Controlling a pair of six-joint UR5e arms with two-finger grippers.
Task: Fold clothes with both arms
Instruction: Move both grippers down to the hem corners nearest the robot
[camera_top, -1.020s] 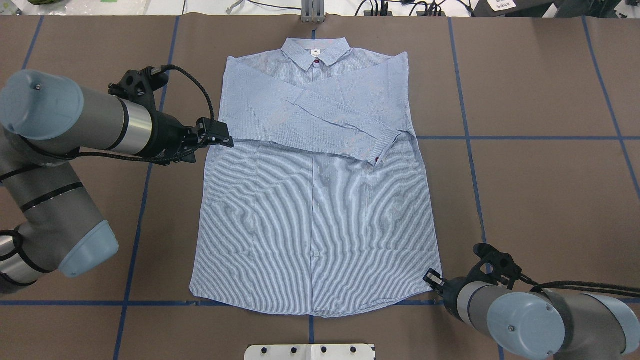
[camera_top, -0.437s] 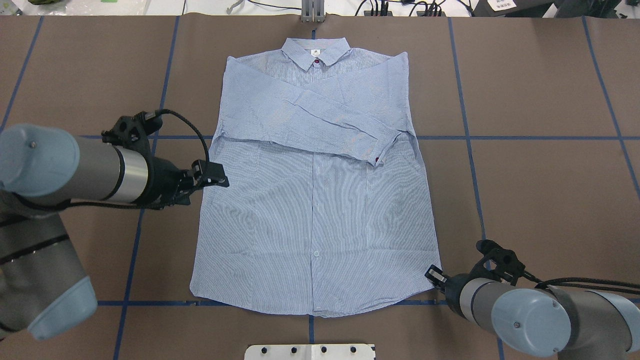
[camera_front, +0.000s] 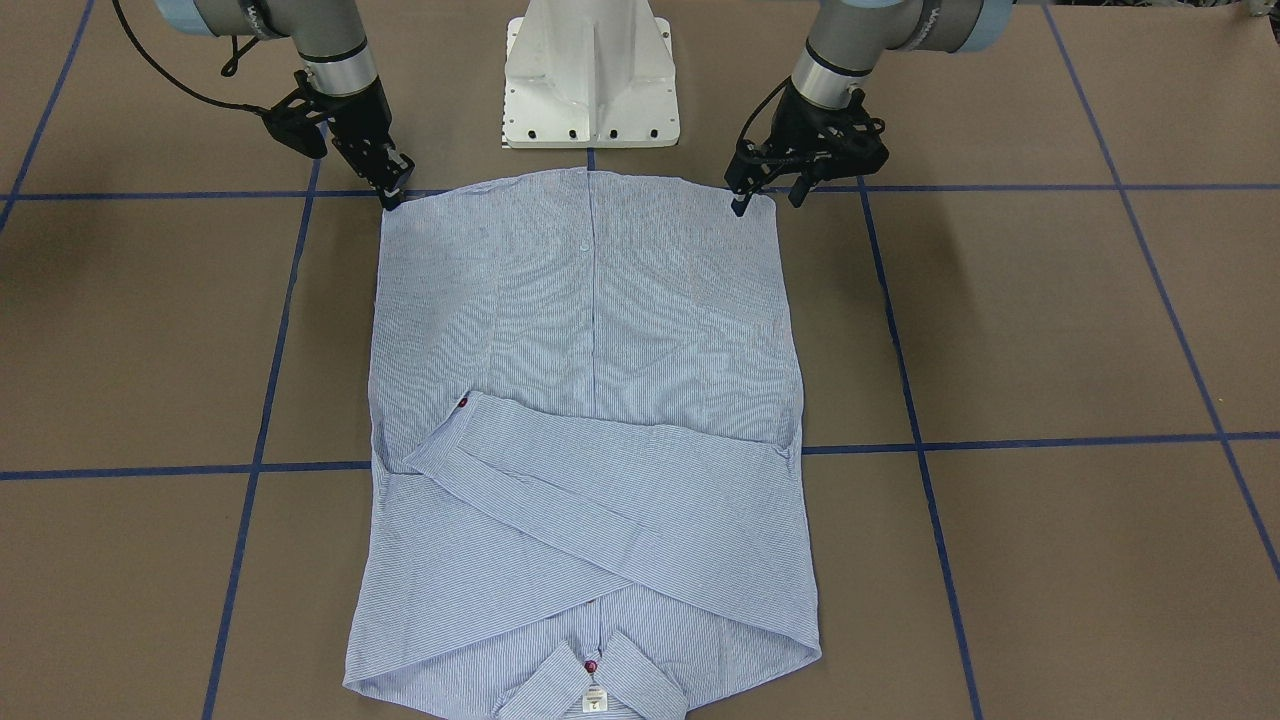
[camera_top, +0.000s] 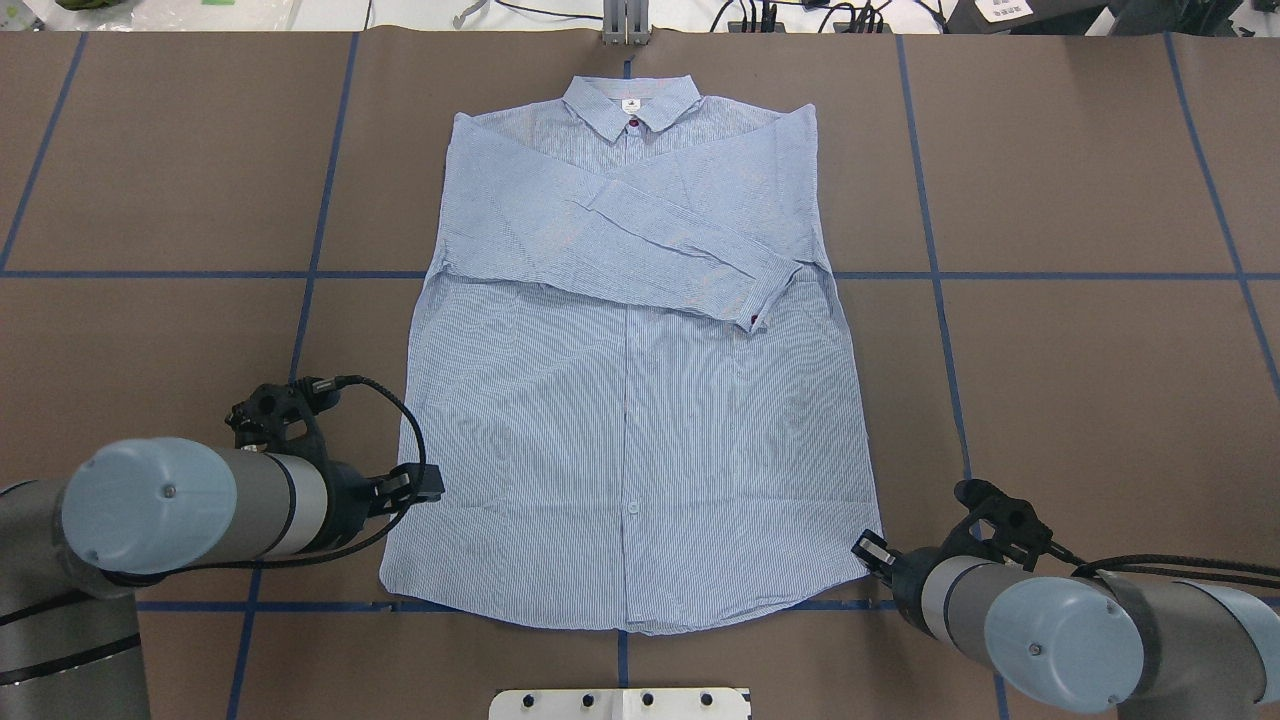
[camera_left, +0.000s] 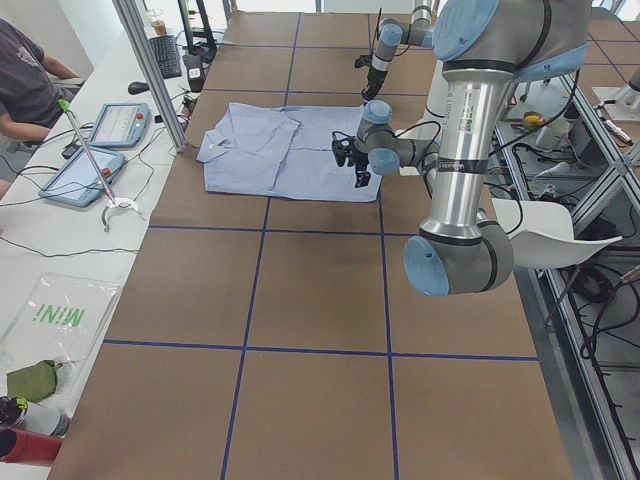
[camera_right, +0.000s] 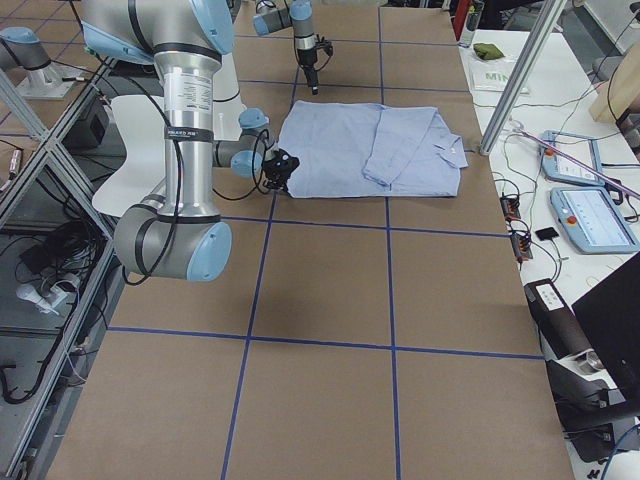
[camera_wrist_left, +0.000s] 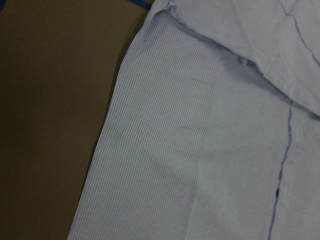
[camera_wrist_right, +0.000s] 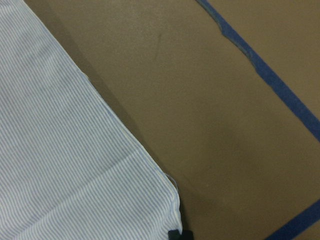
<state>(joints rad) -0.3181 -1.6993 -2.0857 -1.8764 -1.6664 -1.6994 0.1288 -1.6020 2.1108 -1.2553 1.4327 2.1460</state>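
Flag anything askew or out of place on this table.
Nothing stands out. The shirt lies flat, sleeves crossed over its chest; the upper sleeve slants across with light creases, nothing more.

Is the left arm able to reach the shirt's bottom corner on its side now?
Probably yes: the left claw is open close by that corner of the shirt, with nothing between them.

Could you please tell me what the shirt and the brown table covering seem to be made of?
Shirt: thin woven fabric, likely cotton, matte; fine stripes and soft creases show. Table covering: probably matte brown paper or board; flat, dull, marked with blue tape lines.
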